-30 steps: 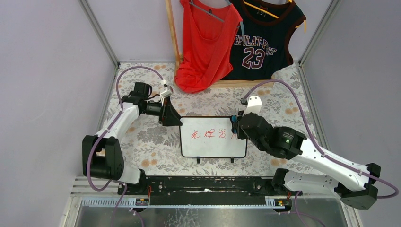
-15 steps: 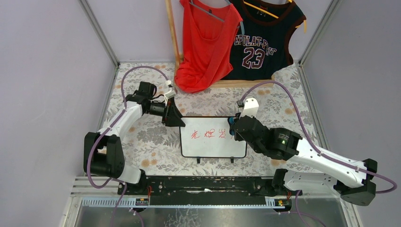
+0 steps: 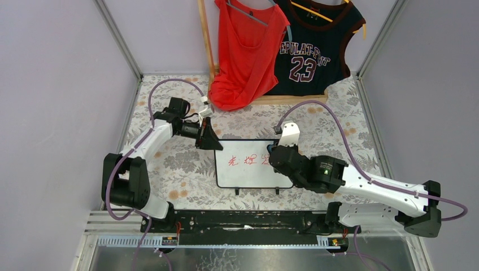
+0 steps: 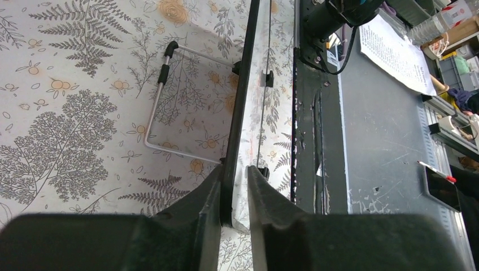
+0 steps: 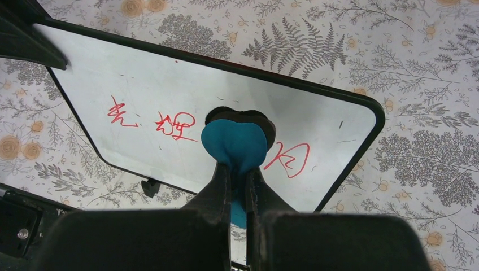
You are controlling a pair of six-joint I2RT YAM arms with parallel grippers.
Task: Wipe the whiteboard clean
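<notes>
Here's the small rectangular whiteboard with its thin black rounded-corner frame (image 3: 248,172), sitting on the fern-and-flower patterned tablecloth (image 3: 181,164) in the middle of the table, between the two arms, writing face up toward the overhead camera. The left gripper (image 4: 233,175) is at its far left corner: one black finger on each side of the frame's edge, closing on the board. Behind the board, the left wrist view catches a bent silver wire stand with black tips (image 4: 161,96) resting on the cloth. Over to the right gripper (image 5: 238,175): its fingers are pinched together on a blue heart-shaped eraser pad (image 5: 234,144). The pad sits over the board's face, between the second and last red handwritten characters (image 5: 175,124), its edge overlapping the right one. Whether the pad actually touches the surface, I can't tell. Three of the four red marks read clearly on the white. At the back, a red sleeveless top (image 3: 245,51) and a black jersey numbered 23 (image 3: 310,56) hang on a wooden rack (image 3: 206,39)
</notes>
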